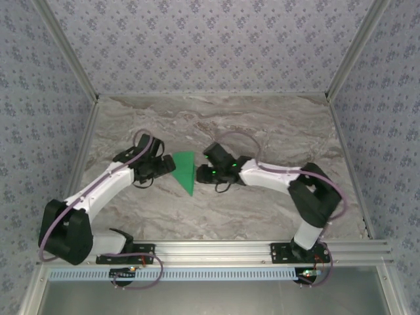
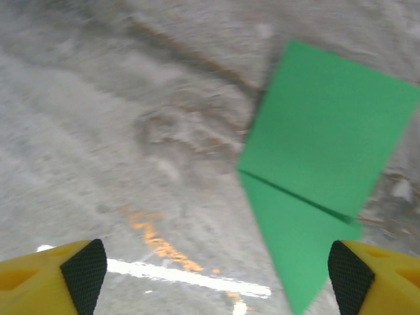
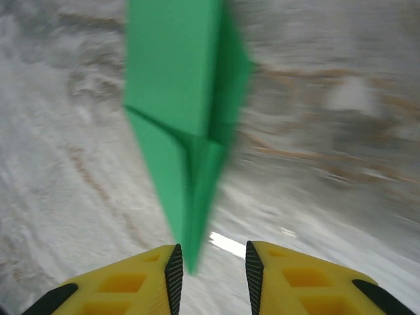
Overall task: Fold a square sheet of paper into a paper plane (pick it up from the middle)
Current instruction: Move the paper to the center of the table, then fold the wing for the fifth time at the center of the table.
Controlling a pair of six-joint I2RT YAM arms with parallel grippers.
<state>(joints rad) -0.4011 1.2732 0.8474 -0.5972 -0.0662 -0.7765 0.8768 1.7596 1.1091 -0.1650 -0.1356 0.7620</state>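
left claw (image 2: 216, 272) gapes wide, holding nothing; paper (image 2: 315, 164) lies ahead, off to its right; right claw (image 3: 210, 269) is nearer, jaws narrowed with a gap showing, nothing pinched I think; paper's point sits between them, long axis running straight ahead

arms (image 1: 105, 187): white shells, black joints; cables (image 1: 235, 133): purple; claw fingers (image 3: 125, 289): yellow, black pads (image 2: 84, 275)

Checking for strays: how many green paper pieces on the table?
1: the folded green paper, mid-table between the left hand and the right hand. The arms may hide others.
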